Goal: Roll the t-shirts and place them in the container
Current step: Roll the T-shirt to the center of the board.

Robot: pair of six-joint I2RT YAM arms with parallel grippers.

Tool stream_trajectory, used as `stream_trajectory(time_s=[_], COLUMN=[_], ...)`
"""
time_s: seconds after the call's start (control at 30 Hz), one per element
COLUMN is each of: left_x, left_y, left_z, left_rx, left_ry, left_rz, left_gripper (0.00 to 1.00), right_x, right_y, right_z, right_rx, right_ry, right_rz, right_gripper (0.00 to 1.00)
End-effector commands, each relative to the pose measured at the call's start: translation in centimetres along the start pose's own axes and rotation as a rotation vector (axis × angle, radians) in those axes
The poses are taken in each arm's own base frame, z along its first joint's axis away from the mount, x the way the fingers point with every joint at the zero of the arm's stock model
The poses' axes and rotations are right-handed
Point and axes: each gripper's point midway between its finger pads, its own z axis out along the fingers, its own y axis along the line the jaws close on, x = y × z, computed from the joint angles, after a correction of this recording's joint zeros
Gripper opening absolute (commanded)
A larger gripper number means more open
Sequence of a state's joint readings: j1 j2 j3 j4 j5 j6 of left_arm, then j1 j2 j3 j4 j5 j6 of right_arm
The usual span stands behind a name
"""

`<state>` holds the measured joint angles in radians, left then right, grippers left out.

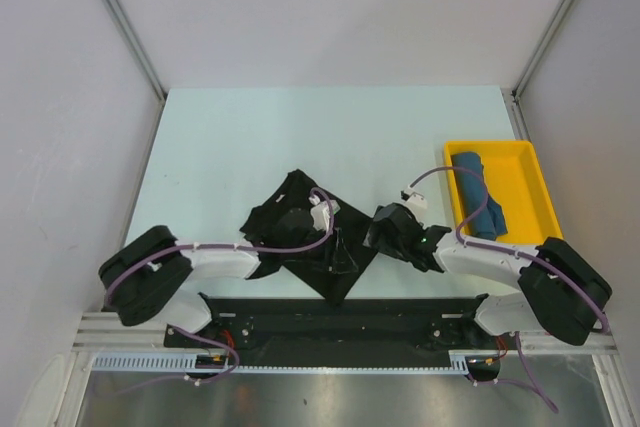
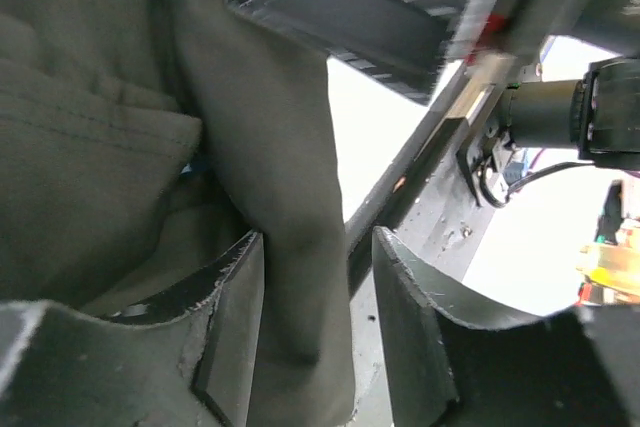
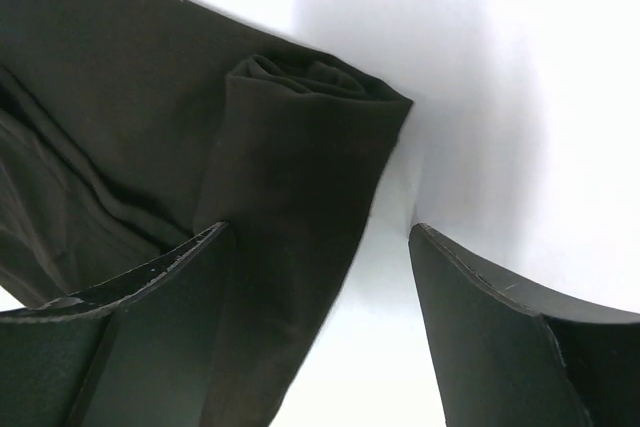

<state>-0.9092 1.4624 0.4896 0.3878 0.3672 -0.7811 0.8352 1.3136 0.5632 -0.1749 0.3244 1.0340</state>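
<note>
1. Found the black t-shirt (image 1: 300,232) lying crumpled on the table (image 1: 300,127) just ahead of the arm bases, rolled along its right edge. Found the teal t-shirt (image 1: 480,197) rolled up inside the yellow tray (image 1: 530,162).
2. Recorded the left gripper (image 1: 322,212) over the black cloth, jaws parted, with a fold resting against one finger only and not pinched.
3. Recorded the right gripper (image 1: 385,229) at the right edge, jaws wide, straddling the rolled end (image 3: 310,87) without clamping it.
4. Judged the step in hand as re-gripping to continue the roll. Advise seating both grips on the roll itself, catching every layer, and turning both ends evenly to avoid a cone.
5. Seen only from the right wrist: coiled layers at the roll's end. Seen only from above: tray, teal roll and overall layout. Cannot read the jaw gaps from there.
</note>
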Motion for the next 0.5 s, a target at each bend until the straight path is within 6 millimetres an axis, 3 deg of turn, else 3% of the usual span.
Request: stream_trajectory(time_s=[0.0, 0.13, 0.2, 0.23, 0.27, 0.47], left_x=[-2.7, -3.3, -2.7, -2.8, -2.5, -1.4], left_y=[-0.9, -1.1, -1.6, -0.9, -1.8, -2.6], left_z=[-1.9, -3.0, -3.3, -3.5, -3.2, -1.9], left_rx=[-0.078, -0.196, -0.252, -0.317, -0.315, -0.399], left_ry=[-0.076, -0.100, -0.080, -0.087, -0.082, -0.076], left_rz=[0.124, 0.210, 0.269, 0.288, 0.320, 0.410], left_gripper=[0.52, 0.52, 0.53, 0.53, 0.53, 0.53], right_x=[0.4, 0.7, 1.0, 1.0, 1.1, 1.5], right_y=[-0.4, -0.4, -0.5, -0.4, -0.5, -0.7], right_z=[0.7, 1.0, 1.2, 1.3, 1.3, 1.5], right_rx=[0.041, 0.053, 0.058, 0.059, 0.062, 0.072], right_ry=[0.015, 0.032, 0.043, 0.042, 0.046, 0.066], right_rz=[-0.020, -0.026, -0.030, -0.029, -0.029, -0.027], right_gripper=[0.77, 0.78, 0.78, 0.78, 0.78, 0.77])
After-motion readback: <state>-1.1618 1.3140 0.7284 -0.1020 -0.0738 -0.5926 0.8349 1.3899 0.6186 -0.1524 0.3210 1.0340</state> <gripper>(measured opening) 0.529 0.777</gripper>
